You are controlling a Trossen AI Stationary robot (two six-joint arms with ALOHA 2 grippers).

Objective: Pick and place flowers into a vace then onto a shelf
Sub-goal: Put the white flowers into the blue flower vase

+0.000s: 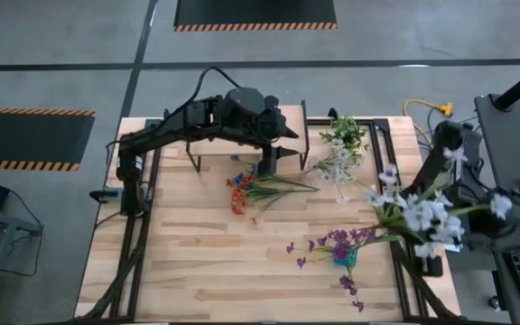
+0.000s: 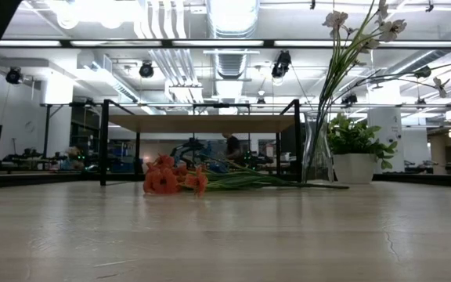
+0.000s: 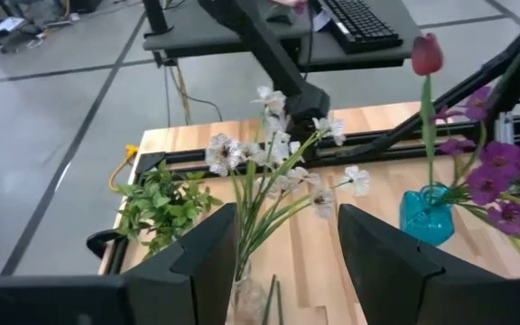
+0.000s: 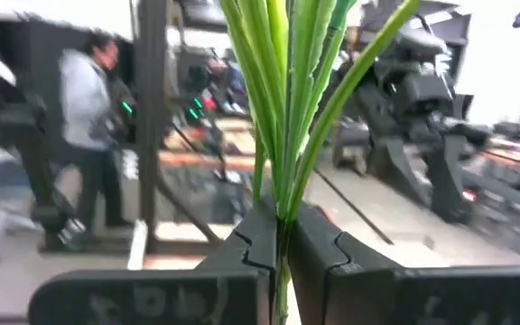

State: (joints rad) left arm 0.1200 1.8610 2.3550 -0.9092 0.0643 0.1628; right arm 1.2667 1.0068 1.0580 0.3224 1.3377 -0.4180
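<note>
High view: the wood surface [image 1: 197, 262] carries the shelf [image 1: 242, 144] at the far side. Left pincer [image 1: 273, 144] hangs apart above it. Right pincer [image 4: 280, 239], far right, is clamped on white flowers [image 1: 422, 217]. Next, I think: slide them into the vase [image 2: 317, 153].

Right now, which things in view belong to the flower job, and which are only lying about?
Job:
- orange flowers on the table
- white flowers in the clear vase
- purple flowers in the blue vase
- stems in the shut right gripper
- shelf

Lying about:
- potted plant
- keyboard
- yellow cable
</note>
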